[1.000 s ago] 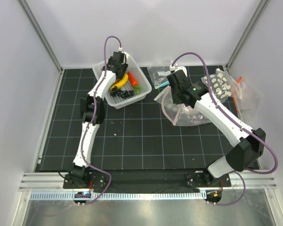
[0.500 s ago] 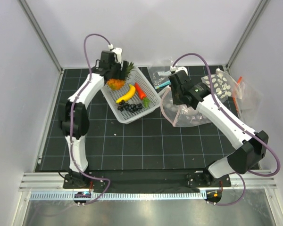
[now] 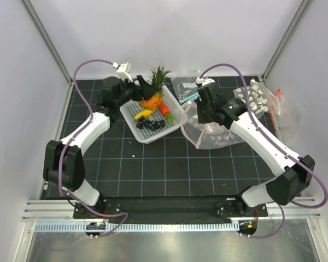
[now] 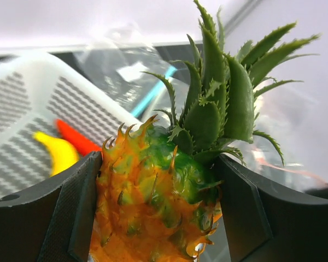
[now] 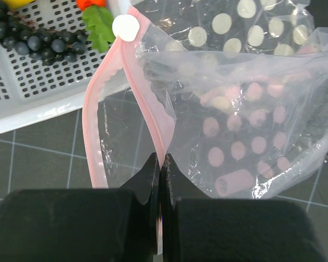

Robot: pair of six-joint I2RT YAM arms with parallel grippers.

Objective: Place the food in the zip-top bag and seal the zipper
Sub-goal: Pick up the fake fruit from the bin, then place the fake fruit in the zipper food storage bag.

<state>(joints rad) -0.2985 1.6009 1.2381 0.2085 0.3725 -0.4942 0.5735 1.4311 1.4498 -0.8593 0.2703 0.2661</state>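
Observation:
My left gripper is shut on the orange pineapple with green crown and holds it above the white basket; in the left wrist view the pineapple fills the space between the jaws. The banana, red pepper and grape cluster lie in the basket. My right gripper is shut on the pink zipper strip of the dotted zip-top bag and holds one lip up. The bag's mouth gapes toward the basket.
A clear bag with a teal strip lies behind the basket. A white-dotted bag with an orange strip lies at the far right. Grey walls and metal frame posts close in the black gridded mat.
My left gripper lifted the pineapple out of the basket and carried it right, toward the bag. The basket slid right. My right gripper kept the zipper strip, raising it slightly.

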